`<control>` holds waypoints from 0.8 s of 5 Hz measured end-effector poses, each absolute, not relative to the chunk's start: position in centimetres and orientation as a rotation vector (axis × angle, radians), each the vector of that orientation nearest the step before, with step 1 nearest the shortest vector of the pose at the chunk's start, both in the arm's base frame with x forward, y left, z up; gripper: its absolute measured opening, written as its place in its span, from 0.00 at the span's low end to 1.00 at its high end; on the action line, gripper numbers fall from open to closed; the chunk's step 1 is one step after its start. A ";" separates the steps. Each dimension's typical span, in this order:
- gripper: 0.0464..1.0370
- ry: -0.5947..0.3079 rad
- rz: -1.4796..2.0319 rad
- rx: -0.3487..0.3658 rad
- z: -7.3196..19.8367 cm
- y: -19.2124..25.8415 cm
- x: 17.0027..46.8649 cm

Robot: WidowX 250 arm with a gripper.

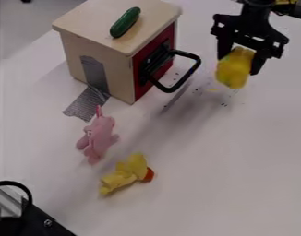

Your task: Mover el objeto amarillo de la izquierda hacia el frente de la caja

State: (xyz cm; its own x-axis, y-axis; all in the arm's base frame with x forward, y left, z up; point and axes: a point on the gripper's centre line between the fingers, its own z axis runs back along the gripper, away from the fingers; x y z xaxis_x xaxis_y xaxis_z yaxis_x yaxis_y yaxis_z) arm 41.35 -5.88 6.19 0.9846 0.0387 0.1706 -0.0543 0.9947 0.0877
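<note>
The black gripper [241, 62] hangs at the upper right, to the right of the box, shut on a yellow object [234, 68] that sits between its two fingers. Below the centre of the view, a second yellow object [125, 174] with an orange end lies on the white table. The wooden box [99, 44] stands at the upper left, with a red side and a black handle [189, 73] sticking out to the right.
A pink plush toy [99, 136] lies between the box and the lower yellow object. On the box top rests a green cucumber [125, 22]. Grey tape [87, 102] runs from the box to the table [220, 184]. Black equipment [36, 223] occupies the lower left corner.
</note>
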 end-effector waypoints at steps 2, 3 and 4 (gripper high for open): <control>0.72 -0.125 0.064 0.006 2.0 -7.5 46.8; 0.77 -0.122 0.048 -0.031 1.8 -8.2 48.6; 0.97 -0.100 0.047 -0.035 0.8 -8.2 48.4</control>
